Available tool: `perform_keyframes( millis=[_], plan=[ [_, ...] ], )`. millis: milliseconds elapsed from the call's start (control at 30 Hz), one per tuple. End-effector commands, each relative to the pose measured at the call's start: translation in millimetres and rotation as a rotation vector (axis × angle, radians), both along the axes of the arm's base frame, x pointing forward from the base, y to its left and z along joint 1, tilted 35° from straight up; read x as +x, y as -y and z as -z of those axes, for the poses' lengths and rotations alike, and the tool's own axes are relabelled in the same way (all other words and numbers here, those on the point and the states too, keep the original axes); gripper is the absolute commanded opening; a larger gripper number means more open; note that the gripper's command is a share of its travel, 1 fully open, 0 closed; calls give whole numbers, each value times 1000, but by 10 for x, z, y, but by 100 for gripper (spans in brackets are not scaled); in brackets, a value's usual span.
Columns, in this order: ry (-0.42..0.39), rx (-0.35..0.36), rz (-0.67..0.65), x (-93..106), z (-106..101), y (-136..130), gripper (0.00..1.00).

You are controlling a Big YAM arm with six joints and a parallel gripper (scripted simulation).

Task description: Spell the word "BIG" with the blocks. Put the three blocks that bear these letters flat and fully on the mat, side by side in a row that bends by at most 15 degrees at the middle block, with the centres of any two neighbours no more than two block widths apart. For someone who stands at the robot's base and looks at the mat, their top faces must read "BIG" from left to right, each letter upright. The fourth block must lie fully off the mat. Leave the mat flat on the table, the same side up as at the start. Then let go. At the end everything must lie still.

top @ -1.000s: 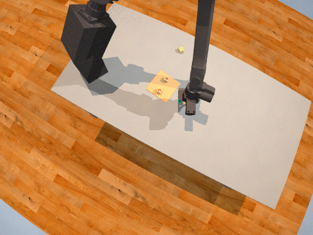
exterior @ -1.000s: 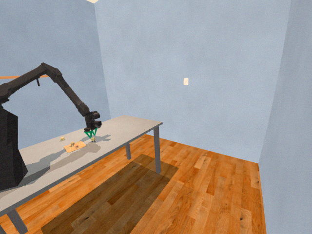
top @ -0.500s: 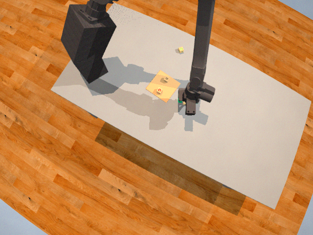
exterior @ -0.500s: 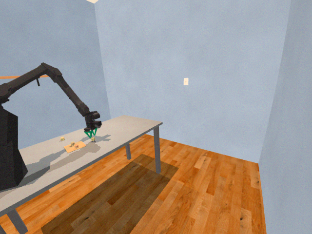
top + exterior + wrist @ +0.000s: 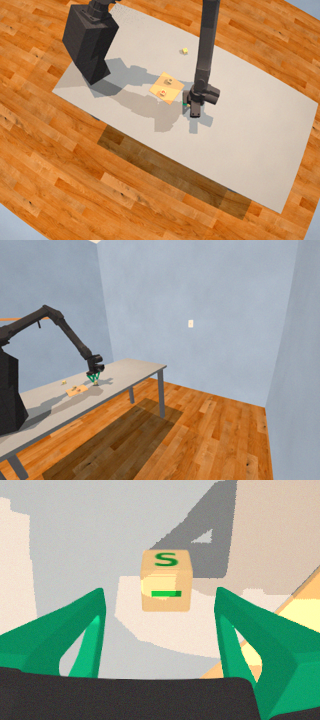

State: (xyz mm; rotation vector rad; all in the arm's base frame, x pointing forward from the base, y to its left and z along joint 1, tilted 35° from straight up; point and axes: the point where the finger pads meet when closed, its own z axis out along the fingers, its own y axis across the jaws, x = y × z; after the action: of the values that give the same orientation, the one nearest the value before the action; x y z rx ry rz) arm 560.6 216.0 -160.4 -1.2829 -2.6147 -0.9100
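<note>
From left to right in the top view, the flat orange square mat (image 5: 157,87) (image 5: 71,393) (image 5: 307,610) is lying on the grey rectangular table (image 5: 245,129) (image 5: 139,366) (image 5: 65,530), nearer its left end than its lower right corner. Towards the table's lower long edge, a small cream cube with a red letter, apparently G, (image 5: 162,92) (image 5: 78,390) is resting on the mat. A small cream cube with a dark letter, possibly B, (image 5: 170,80) (image 5: 74,387) is sitting there too, apart from it and towards the upper long edge. A small yellow cube with green marking (image 5: 185,50) (image 5: 64,382) is lying off the mat, near that upper edge. Right of the mat, a small tan cube bearing a green S and a green bar (image 5: 188,105) (image 5: 95,382) (image 5: 166,587) is standing on the table. The pincer (image 5: 193,105) (image 5: 95,380) (image 5: 160,598) is hovering above it, somewhat more than half open and holding nothing.

The step in hand is seemingly the approach to this cube, whose bar is probably serving as the I. The next move is calling for centring and lowering the fingers around it before closing; a misaligned descent would be risking a tipped cube.
</note>
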Motion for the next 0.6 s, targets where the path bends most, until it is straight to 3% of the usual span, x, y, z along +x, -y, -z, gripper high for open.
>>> perform_keyframes(
  millis=[0,567],
  plan=[
    [10,1,1,68,55,-89,58],
    [10,1,12,128,224,-133,58]
  ],
)
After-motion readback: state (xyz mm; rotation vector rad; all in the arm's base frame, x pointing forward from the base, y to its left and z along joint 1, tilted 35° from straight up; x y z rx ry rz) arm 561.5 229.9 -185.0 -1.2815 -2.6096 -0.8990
